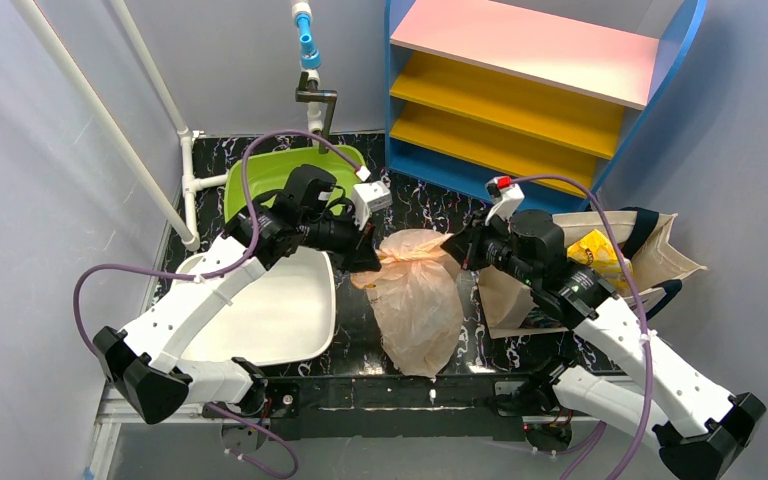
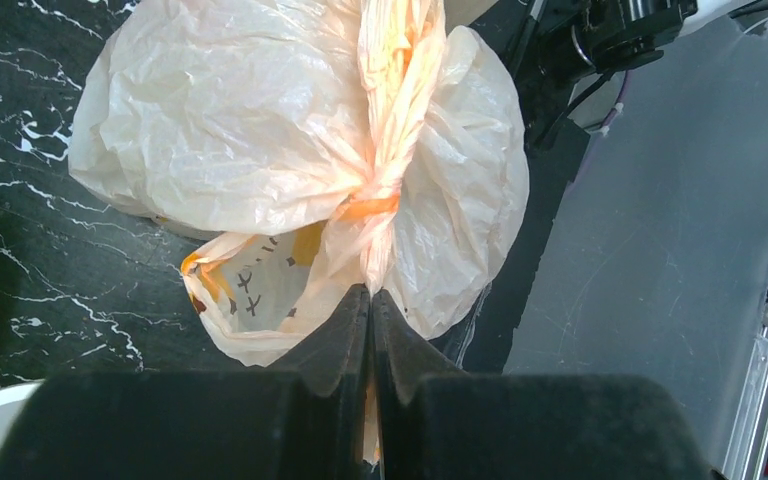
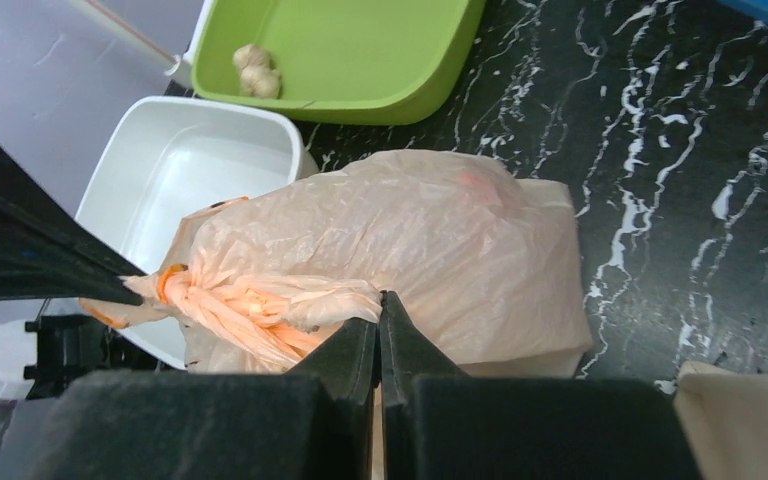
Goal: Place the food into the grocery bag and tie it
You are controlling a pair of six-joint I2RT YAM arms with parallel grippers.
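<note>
**Top view.** The grocery bag (image 1: 418, 300) lies on the black marbled table (image 1: 430, 200) between the two arms, its gathered neck pointing away from the bases. The left gripper (image 1: 366, 262) meets the neck from the left and the right gripper (image 1: 457, 250) from the right. A white tub (image 1: 260, 320) and a green tub (image 1: 250, 185) sit to the left. To the right is a canvas tote (image 1: 660, 255) with a yellow packet (image 1: 598, 250) showing in its mouth. I cannot read any writing from here.

**Left wrist view.** My left jaws are clamped together on a twisted strand of the bag just below the knot (image 2: 375, 195). Small dark lettering (image 2: 250, 290) shows through the film beside a yellow mark. It is creased and I cannot read it.

**Right wrist view.** My right jaws are pinched tight on the opposite twisted strand. A reddish patch (image 3: 478, 182) shows faintly through the plastic. The green tub holds a pale lumpy item (image 3: 253, 70).
</note>
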